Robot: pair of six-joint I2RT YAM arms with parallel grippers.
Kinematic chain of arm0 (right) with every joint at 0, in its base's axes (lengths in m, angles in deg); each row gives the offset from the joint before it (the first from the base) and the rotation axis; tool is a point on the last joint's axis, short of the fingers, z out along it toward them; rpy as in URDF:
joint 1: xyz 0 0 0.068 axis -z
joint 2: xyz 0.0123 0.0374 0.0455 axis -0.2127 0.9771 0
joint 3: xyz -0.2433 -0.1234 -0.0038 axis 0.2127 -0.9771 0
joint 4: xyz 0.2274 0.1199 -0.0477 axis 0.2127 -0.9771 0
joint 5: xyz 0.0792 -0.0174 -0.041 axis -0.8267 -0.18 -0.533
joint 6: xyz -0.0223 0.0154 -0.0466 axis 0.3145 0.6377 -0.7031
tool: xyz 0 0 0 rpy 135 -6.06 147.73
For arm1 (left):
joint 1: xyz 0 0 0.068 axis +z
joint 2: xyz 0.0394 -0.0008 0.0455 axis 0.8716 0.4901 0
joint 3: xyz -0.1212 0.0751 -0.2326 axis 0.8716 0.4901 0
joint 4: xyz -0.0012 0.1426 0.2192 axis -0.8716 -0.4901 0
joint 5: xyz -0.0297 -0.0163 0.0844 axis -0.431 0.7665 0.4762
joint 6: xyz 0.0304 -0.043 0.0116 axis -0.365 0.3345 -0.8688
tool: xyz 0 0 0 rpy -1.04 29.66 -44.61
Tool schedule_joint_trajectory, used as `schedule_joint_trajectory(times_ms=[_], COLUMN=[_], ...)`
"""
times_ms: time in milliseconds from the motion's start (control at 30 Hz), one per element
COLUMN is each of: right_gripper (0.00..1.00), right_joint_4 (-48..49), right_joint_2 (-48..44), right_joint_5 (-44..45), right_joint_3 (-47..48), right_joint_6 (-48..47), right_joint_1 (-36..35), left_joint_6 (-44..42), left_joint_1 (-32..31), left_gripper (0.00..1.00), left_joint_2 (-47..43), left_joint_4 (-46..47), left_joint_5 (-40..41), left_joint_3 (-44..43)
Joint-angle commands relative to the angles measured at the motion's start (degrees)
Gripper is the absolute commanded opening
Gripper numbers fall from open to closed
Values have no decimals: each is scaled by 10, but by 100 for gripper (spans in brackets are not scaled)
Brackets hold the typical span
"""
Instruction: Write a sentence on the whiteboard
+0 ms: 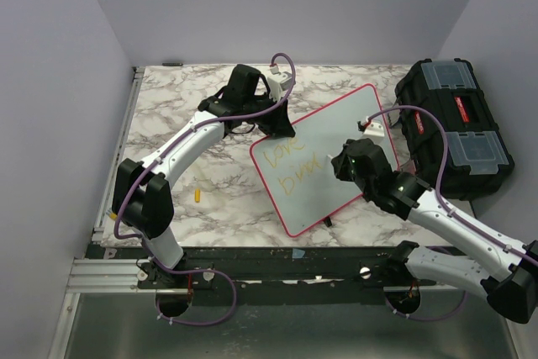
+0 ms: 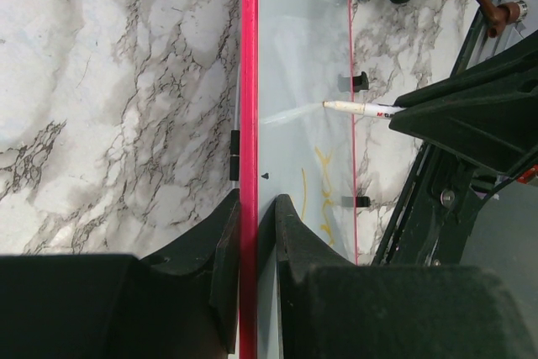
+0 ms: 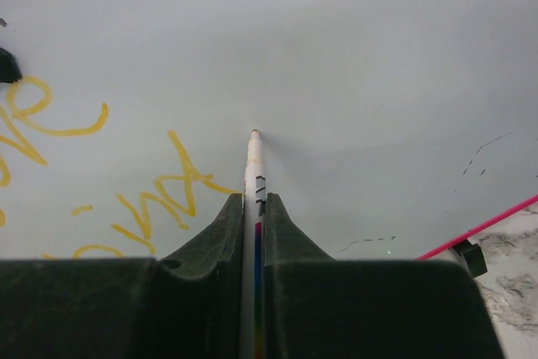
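The right gripper (image 3: 255,208), filling the bottom of its wrist view, is clenched on a white marker (image 3: 252,157) whose tip points up the frame onto the whiteboard (image 3: 336,56). Whether the tip touches the surface or sits just off it cannot be told. In the left wrist view, the left gripper (image 2: 250,208) pinches the board's pink-red rim from the bottom of the frame, one finger on either face, steadying it.

From above, the board lies at an angle in the centre of the marbled table (image 1: 193,98). The left arm holds its upper-left edge and the right arm reaches in from the lower right. A black toolbox (image 1: 454,128) stands at the right, and a small yellow piece (image 1: 197,194), possibly a cap, lies apart on the table at the left.

The writing appears to be mid-way. The sentence (image 1: 290,166) so far runs to two short lines of yellow-orange script on the board's left half, and the tip sits just right of the last strokes. The next move looks to call for light, even contact and a sideways stroke into the blank area, with the left grip kept firm so the board does not slide.

The board is glossy and pale, its ink faint against it, and a few small dark specks show towards its lower right in the right wrist view.
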State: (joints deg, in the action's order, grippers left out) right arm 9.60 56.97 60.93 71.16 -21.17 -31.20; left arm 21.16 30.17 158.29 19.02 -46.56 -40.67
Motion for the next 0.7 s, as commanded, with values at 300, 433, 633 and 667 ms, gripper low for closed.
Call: schedule_joint_trajectory(times_ms=[300, 433, 633, 667], right_gripper=[1, 1, 1, 1], right_joint_4=[25, 32, 41, 42], right_joint_2=[10, 20, 28, 30], right_joint_5=[-12, -34, -69, -74], right_joint_3=[4, 1, -5, -6], right_joint_6=[-6, -8, -15, -15], right_joint_1=[2, 2, 3, 2], left_joint_6=[-48, -48, -48, -48], left_joint_1=[-10, -10, -10, -10], left_gripper=[0, 0, 0, 0], left_joint_2=[-6, -7, -7, -7], left_joint_4=[-2, -3, -3, -3], left_joint_5=[20, 20, 19, 18], left_joint_3=[14, 14, 12, 11])
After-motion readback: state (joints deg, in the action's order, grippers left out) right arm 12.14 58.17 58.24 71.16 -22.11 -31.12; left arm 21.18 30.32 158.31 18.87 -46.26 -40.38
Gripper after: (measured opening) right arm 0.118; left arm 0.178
